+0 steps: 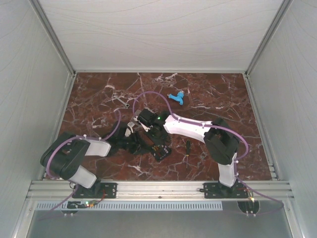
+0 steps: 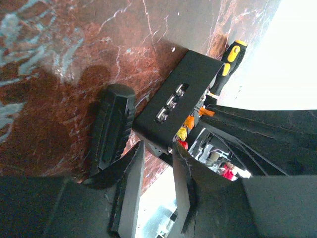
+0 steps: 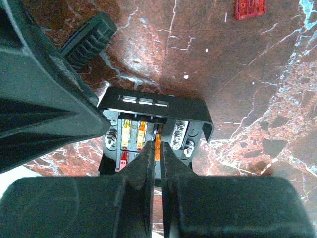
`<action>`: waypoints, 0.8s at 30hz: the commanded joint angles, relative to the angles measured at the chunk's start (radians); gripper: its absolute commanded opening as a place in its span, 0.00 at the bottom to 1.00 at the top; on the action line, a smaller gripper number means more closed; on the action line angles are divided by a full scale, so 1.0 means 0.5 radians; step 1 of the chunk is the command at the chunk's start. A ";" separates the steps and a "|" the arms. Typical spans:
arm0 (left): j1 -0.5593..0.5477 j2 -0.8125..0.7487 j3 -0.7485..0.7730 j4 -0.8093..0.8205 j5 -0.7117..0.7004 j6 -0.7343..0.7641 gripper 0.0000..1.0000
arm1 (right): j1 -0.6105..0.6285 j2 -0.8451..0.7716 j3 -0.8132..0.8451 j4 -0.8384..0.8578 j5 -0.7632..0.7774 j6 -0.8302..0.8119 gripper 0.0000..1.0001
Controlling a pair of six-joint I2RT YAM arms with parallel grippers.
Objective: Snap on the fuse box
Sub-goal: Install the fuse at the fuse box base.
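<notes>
The fuse box (image 3: 163,105) is a small black tray with yellow, orange and red fuses, lying at the table's middle (image 1: 160,150). My right gripper (image 3: 157,151) is shut on an orange fuse (image 3: 158,143) standing over the tray's slots. My left gripper (image 2: 158,148) comes in from the left, and the near corner of the fuse box (image 2: 183,84) sits between its fingertips, jaws partly closed on that edge. From above, both grippers (image 1: 144,145) (image 1: 154,138) meet over the box. No lid shows.
A ribbed black screwdriver handle (image 2: 113,126) lies beside the box on its left. A yellow-and-black screwdriver (image 2: 230,62) lies beyond it (image 1: 187,148). A blue plastic piece (image 1: 176,96), a metal wrench (image 1: 120,100) and a small red piece (image 3: 250,8) lie farther off.
</notes>
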 commanded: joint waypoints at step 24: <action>-0.034 0.030 0.083 0.040 -0.025 0.032 0.28 | 0.038 0.145 0.091 -0.108 0.038 0.057 0.00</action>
